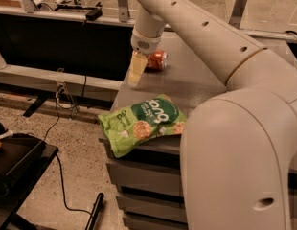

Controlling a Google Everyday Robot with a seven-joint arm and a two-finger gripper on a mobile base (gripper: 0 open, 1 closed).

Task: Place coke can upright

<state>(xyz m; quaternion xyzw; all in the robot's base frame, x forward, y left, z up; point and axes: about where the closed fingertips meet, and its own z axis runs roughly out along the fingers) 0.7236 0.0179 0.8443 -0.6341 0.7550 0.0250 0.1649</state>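
Note:
The coke can [157, 60] is red-orange with a silver end and lies on its side near the far left edge of the grey table top [187, 87]. My gripper [135, 72] hangs from the white arm [196, 37], points down, and sits right at the can's left side. Whether it touches the can is hidden, but it does not hold it yet. The can's right part shows; its left part is behind the gripper.
A green snack bag [141, 121] lies on the table's near left corner, overhanging the edge. The arm's big elbow [239, 162] fills the lower right. Drawers [139, 186] sit under the table. A black cart [17, 164] and cables are on the floor to the left.

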